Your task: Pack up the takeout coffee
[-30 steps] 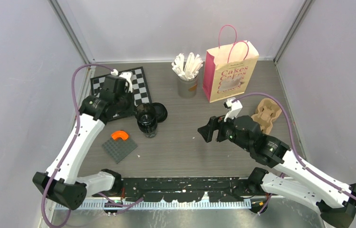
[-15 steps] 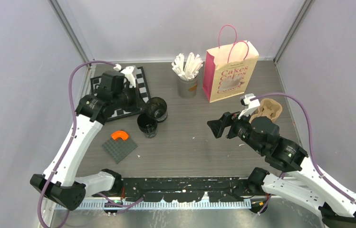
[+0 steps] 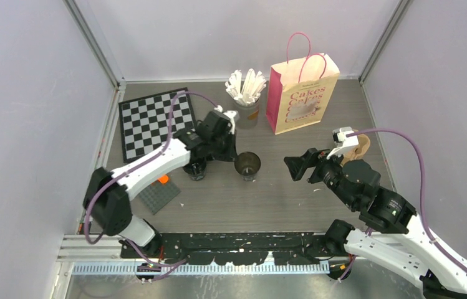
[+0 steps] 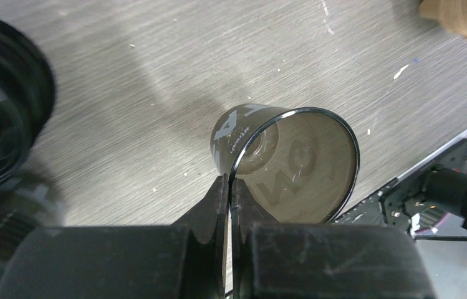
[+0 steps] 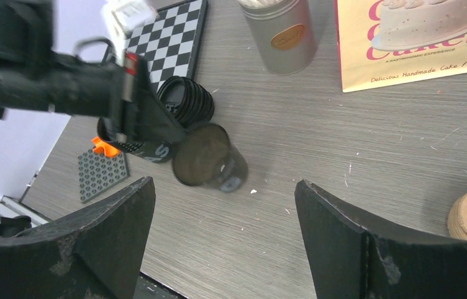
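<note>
**Inspector:** Overhead view first. Where is the coffee?

**Assistant:** One black cup (image 3: 247, 165), lidless, is mid-table and tipped over at an angle. The left gripper (image 3: 235, 156) reaches in from the left edge and pinches its rim. A second black cup (image 3: 196, 170) sits just beside that arm, partly hidden. The pink bag (image 3: 302, 93) stands upright at the far edge, well apart from both.

**Inspector:** And the right arm?

**Assistant:** The right gripper (image 3: 302, 167) hovers near the held cup and faces it, claw spread, nothing in it. The pulp carrier (image 3: 355, 144) lies behind it, toward the right edge.

**Inspector:** Left wrist view.

**Assistant:** The claw is pressed together on the cup wall, one finger inside the mouth and one outside. A rim pinch suits an open cup and explains the tilt. I cannot tell whether the base touches the table.

**Inspector:** Right wrist view.

**Assistant:** The cup's mouth faces this camera, ahead of the spread fingers. A stack of black lids (image 5: 187, 103) stands just behind it, by the chessboard (image 5: 168, 37).

**Inspector:** Assessment?

**Assistant:** The cup appears to be on its way down to the table. Nothing is packed yet. A thin rim may slip or buckle in that pinch.
</note>
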You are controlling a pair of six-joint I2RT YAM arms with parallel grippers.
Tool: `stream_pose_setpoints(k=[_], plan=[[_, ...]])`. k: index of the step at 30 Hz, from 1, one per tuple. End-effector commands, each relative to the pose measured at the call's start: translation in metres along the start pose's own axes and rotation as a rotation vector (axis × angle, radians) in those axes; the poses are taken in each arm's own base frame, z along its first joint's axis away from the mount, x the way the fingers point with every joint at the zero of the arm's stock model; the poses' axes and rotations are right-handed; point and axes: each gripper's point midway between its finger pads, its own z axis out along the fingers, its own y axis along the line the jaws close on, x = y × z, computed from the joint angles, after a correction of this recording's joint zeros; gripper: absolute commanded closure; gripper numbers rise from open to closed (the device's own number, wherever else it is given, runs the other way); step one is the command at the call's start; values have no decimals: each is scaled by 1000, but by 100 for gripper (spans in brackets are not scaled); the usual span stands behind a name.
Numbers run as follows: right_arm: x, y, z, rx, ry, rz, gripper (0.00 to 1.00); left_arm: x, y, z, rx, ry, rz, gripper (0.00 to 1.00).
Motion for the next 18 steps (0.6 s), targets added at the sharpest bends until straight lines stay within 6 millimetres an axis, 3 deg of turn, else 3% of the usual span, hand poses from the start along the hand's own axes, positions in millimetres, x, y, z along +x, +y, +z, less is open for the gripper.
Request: stream_pose_setpoints(k=[1,5,10,15,18], plan=[[-6,-5,-2,36,-23,23,13,-6,-23,37,42,-45,14,100],[-2,-8,-2,49,-8,19,13,13,-27,61,50,22,12,100],[3,-10,2,60,4,16,13,16,-29,63,41,20,26,99],[8,-7,6,52,23,15,13,11,-31,49,38,5,36,68],[11,-7,7,51,34,9,13,0,-29,30,12,-36,64,58]])
